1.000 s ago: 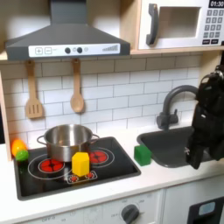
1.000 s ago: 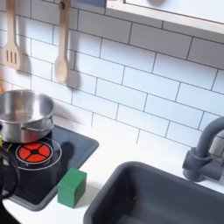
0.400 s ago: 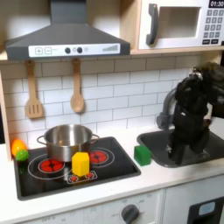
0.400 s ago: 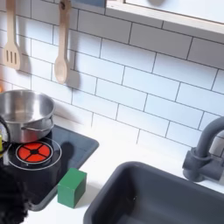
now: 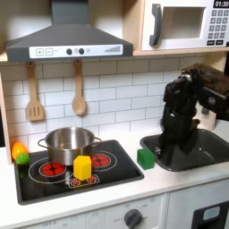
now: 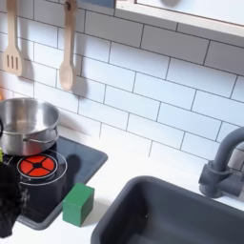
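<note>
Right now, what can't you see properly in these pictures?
- Gripper: first exterior view, dark and blurred; open or shut unclear.
- Sink: arm covers its left part; the first exterior view's right edge cuts it.
- Pot: the second exterior view's left edge cuts it; inside hidden.

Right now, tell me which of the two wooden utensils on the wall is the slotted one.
The wooden spatula hanging on the first exterior view's left has slots; the wooden spoon beside it has a solid bowl.

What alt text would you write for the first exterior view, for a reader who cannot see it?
A black robot arm reaches down over a dark sink in a toy kitchen, beside a green block on the counter. To the first exterior view's left, a steel pot and a yellow block sit on the stove.
</note>
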`<move>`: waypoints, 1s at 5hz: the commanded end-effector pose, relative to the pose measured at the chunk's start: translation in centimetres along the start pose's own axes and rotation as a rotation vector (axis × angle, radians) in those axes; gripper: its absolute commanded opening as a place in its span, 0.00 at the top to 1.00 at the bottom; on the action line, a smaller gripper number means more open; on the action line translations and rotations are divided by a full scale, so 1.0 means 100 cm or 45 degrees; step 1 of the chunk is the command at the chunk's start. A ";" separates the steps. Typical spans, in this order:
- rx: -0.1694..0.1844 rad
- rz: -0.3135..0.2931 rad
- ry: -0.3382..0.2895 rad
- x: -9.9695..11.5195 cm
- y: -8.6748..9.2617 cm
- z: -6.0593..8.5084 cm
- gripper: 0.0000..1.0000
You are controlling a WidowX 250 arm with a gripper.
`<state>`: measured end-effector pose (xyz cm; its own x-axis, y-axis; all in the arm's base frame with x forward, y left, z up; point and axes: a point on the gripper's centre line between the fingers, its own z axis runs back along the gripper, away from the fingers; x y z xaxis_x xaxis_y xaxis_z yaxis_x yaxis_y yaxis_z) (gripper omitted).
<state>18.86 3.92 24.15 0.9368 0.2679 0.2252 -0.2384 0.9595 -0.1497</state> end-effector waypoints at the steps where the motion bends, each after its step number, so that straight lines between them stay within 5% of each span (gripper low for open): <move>1: 0.030 -0.009 -0.041 0.014 0.010 -0.006 0.00; 3: -0.046 0.038 0.001 0.018 0.015 -0.009 0.00; 4: -0.080 -0.025 0.053 0.022 0.003 -0.014 0.00; 5: -0.071 0.038 0.057 0.035 0.013 -0.015 0.00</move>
<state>22.23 5.69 23.35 0.9432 0.2788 0.1807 -0.2400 0.9478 -0.2098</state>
